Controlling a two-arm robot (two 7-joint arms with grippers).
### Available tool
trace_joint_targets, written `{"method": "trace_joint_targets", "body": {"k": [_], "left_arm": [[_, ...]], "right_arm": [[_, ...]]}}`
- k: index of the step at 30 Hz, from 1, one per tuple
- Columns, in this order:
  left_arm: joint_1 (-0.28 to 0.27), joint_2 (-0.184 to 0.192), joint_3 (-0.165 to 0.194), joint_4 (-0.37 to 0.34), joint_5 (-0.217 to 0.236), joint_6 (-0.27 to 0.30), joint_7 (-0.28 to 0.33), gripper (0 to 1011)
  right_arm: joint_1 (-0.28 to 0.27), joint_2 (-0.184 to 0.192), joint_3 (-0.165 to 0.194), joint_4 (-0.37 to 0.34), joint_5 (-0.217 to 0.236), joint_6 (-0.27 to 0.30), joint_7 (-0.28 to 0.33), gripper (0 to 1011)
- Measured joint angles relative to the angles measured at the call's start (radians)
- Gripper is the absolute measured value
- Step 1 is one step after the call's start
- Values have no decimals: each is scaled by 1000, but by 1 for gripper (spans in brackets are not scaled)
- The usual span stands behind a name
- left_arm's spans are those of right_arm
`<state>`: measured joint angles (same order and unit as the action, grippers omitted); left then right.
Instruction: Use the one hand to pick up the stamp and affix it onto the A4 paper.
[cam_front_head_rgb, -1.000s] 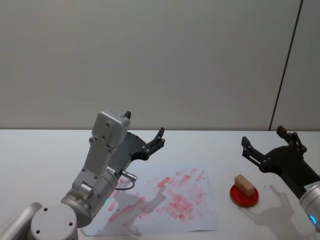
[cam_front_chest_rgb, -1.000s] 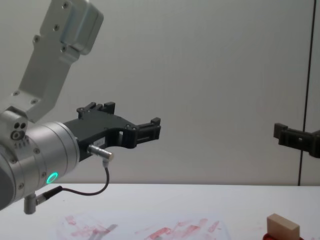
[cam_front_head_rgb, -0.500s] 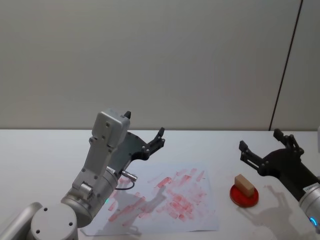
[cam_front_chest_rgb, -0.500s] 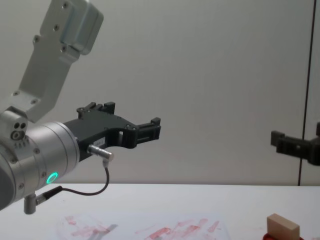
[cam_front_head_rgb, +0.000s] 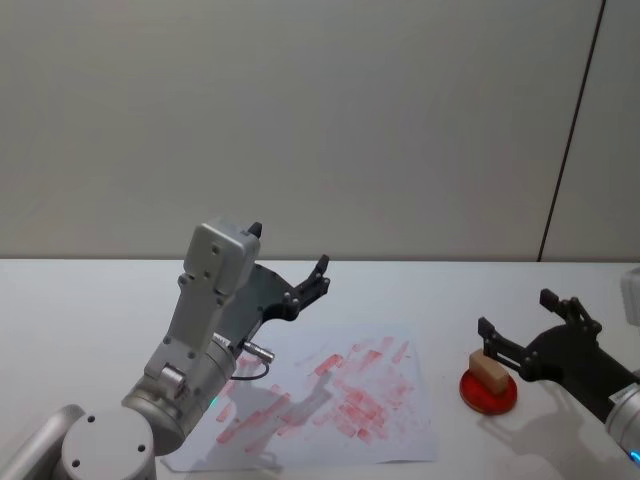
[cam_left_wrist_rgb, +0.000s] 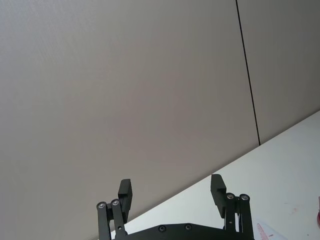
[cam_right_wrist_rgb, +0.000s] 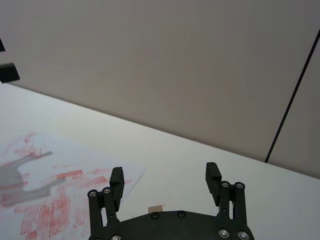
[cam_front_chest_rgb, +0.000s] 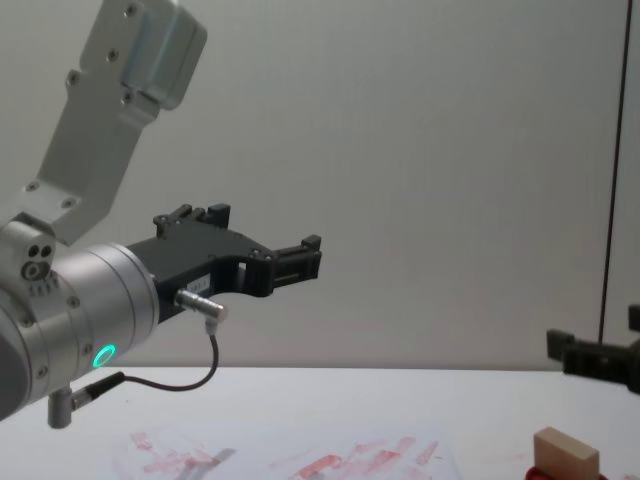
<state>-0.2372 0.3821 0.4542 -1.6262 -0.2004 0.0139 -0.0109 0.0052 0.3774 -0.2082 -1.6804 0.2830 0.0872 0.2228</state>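
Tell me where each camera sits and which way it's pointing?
Head view: high, looking down at the table; shows left gripper, right gripper.
Chest view: lower, looking across the table; left arm looms large.
Left wrist view: behind its own open fingers, facing the wall.
Right wrist view: behind its open fingers, facing the A4 paper.
Shared: head and chest both show the stamp.

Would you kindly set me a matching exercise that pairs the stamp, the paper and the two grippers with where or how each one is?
Things:
1. stamp
2. paper
3. left gripper
4. right gripper

Places or states:
A. open, low, close to the red disc
B. flat on the table, marked red
C. open, raised high at the left
D. lying on the red disc

Pairs: 1-D, 2-B, 3-C, 4-A.
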Motion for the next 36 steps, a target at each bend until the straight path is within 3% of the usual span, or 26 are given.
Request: {"method": "trace_joint_targets", "body": {"k": [15, 29, 36], "left_arm": [[0, 0, 0, 0, 0, 0, 0, 1003], [0, 0, 0, 0, 0, 0, 0, 1002], [0, 0, 0, 0, 0, 0, 0, 1003]], "right_arm": [[25, 11, 0, 86, -33, 33, 84, 1001], [41, 4, -11, 141, -60, 46, 116, 1001], [47, -1, -16, 161, -66, 53, 121, 855]]}}
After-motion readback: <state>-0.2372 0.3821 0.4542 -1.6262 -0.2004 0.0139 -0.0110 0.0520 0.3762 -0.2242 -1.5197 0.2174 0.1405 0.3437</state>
